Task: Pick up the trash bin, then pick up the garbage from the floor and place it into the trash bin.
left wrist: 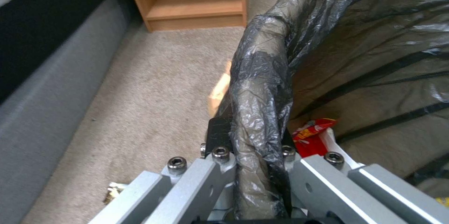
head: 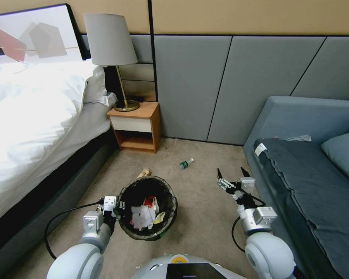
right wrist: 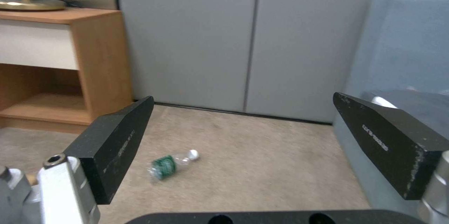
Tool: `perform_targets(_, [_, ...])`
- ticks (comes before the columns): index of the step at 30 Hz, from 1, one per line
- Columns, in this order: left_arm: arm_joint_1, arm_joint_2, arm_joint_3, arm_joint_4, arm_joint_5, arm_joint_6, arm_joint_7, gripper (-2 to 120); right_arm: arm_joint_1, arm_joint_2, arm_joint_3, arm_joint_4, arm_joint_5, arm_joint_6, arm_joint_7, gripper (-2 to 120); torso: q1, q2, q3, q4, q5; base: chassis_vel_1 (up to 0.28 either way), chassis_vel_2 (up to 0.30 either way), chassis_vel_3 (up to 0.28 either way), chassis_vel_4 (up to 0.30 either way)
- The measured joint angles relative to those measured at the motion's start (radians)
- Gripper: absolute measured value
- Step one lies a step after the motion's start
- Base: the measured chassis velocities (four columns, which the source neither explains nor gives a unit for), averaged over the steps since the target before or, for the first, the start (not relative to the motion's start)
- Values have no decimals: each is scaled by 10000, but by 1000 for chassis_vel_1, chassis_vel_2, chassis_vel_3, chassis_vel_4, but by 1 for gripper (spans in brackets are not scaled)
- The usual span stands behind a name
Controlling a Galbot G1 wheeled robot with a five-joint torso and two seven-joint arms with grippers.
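Now: bin gripped at the rim, bottle loose on the carpet

Seen from the head: left pincer (head: 118, 205) clamped on the near-left rim of the trash bin (head: 164, 217), with red, white and yellow wrappers (head: 145, 213) inside the dark liner. Beyond the bin, a tan paper scrap (head: 145, 172) on the carpet (head: 201, 217); farther right, a small green-labelled bottle (head: 186, 164) lying near the wall, between nightstand (head: 137, 126) and sofa (head: 310, 170). Right pincer (head: 233, 173) raised beside the sofa, fingers spread apart, holding nothing

From the left wrist: pincer (left wrist: 250, 139) shut over the folded bag at the bin (left wrist: 262, 76) rim, a red wrapper (left wrist: 313, 134) just inside

From the right wrist: black fingers (right wrist: 117, 143) wide apart, bottle (right wrist: 171, 165) on the floor ahead, well clear of both
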Motion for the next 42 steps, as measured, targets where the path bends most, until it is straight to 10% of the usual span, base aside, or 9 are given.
perform_targets(42, [-225,226,53,0,-284,186,70,1,-280,847,147,-64,-672,230,-1,100,0,0,0,-1,0,0,0,0,0])
